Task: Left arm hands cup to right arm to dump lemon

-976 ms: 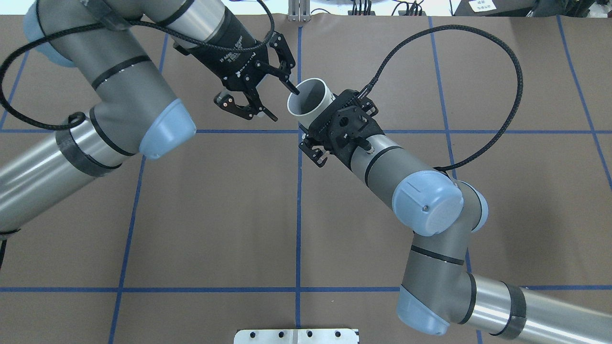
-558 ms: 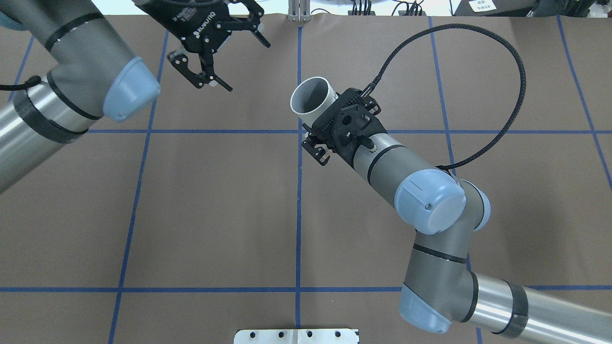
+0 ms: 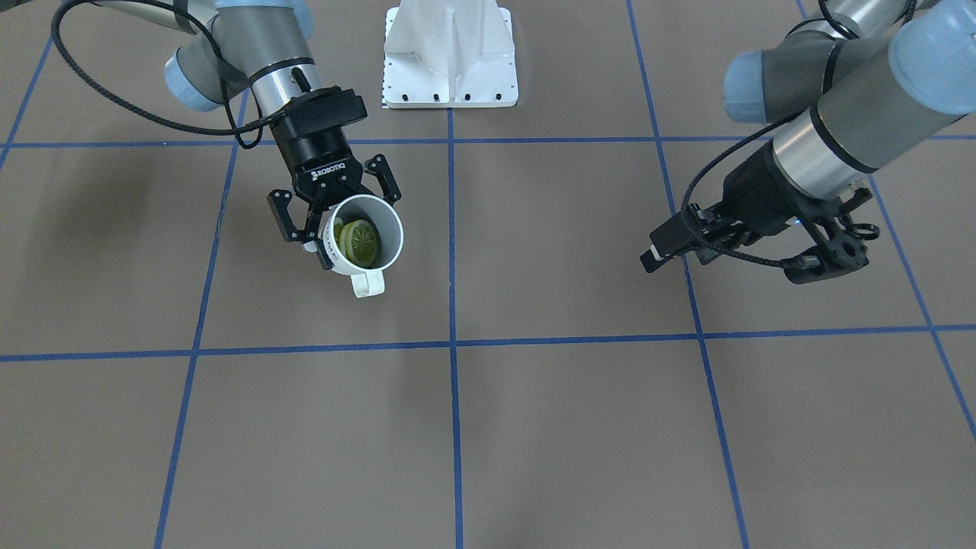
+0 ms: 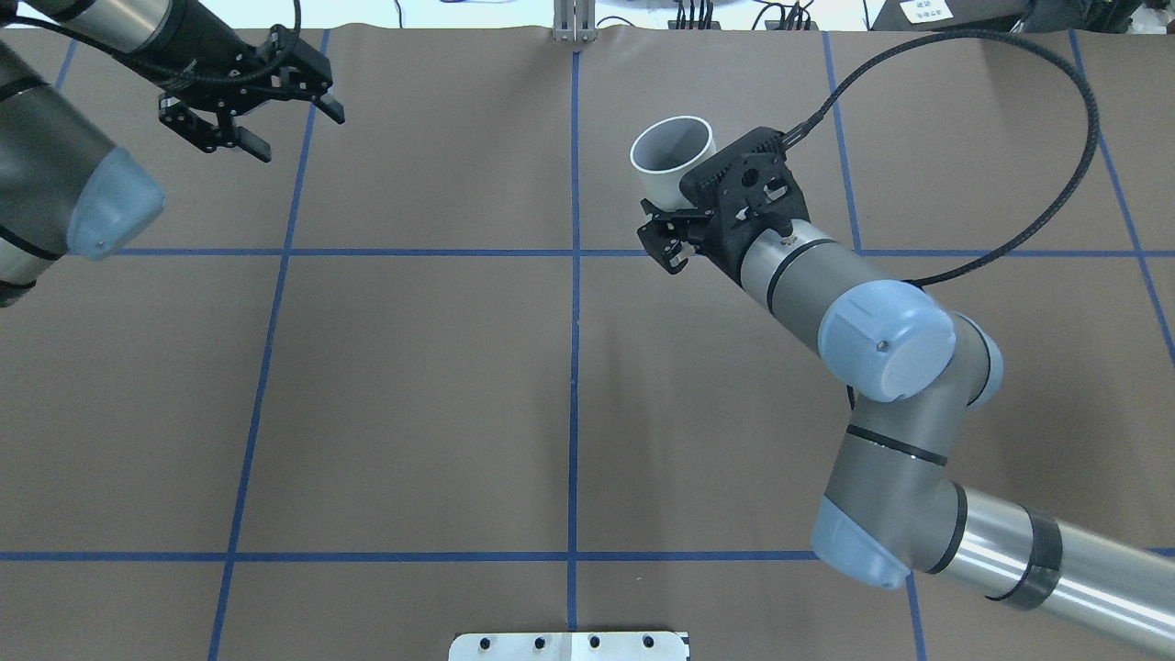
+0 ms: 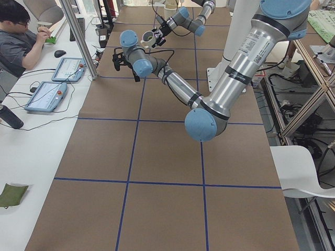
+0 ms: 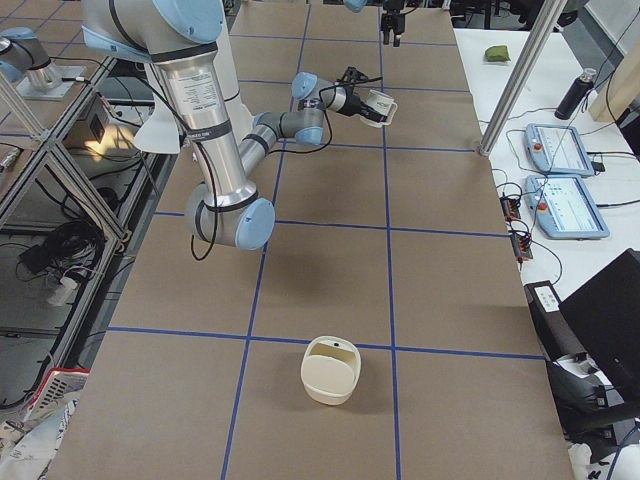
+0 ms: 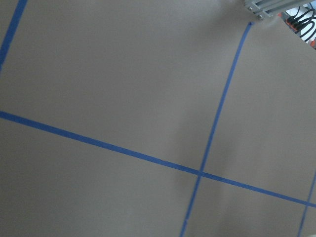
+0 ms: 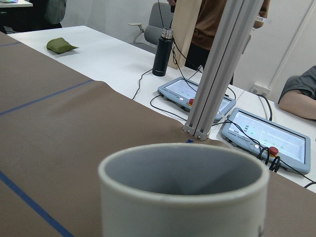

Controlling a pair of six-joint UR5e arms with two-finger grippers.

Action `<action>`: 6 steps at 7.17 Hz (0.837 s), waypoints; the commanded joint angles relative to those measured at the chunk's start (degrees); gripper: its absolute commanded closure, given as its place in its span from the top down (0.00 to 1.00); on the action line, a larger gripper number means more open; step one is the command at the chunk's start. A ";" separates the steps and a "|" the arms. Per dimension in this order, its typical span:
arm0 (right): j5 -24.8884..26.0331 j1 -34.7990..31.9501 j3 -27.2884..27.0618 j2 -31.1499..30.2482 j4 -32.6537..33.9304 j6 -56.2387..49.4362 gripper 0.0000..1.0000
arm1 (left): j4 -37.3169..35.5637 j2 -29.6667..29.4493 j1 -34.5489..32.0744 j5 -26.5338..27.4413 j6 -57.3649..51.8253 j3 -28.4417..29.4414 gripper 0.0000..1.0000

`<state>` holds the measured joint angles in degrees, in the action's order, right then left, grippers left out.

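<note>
Cup (image 3: 386,226) (lemon (image 3: 359,241) inside) in right gripper (image 3: 341,212), apparently marked ROBOTIQ

I work in a robotics lab, blue-taped grid table (image 4: 413,386) under my right pincer (image 3: 341,219), teach pendants (image 8: 264,136) and aluminium post (image 8: 215,74) beyond it, operator (image 5: 18,42) seated by those.

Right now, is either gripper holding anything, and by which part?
The right gripper holds the white mug by its body, opposite the handle, lemon slices inside. The left gripper is open and empty.
</note>
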<state>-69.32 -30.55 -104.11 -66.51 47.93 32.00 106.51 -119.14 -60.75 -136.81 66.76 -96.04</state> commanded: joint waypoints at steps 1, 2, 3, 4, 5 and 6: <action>-13.13 -8.78 -0.22 -3.17 0.06 3.14 0.09 | -0.33 8.44 -0.85 4.88 -23.04 -0.46 1.00; -18.86 -13.26 -1.26 -4.67 -0.03 3.33 0.09 | -1.55 11.71 -3.56 4.98 -35.26 -0.21 1.00; -19.88 -16.01 -3.62 -8.34 -0.12 3.33 0.09 | -7.83 13.22 -8.19 4.98 -50.08 -0.29 1.00; -21.10 -18.38 -4.95 -11.51 -0.47 4.46 0.09 | -13.46 14.10 -11.89 5.06 -61.46 -0.21 1.00; -24.07 -21.45 -6.18 -15.11 -2.04 5.34 0.09 | -14.13 14.89 -13.15 5.07 -65.22 -0.20 1.00; -25.24 -23.48 -6.20 -20.54 -6.58 6.05 0.09 | -14.05 15.51 -13.25 5.07 -65.26 -0.38 1.00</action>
<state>-92.59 -51.23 -109.71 -81.47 45.25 37.14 93.38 -104.50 -73.01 -131.77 4.40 -96.29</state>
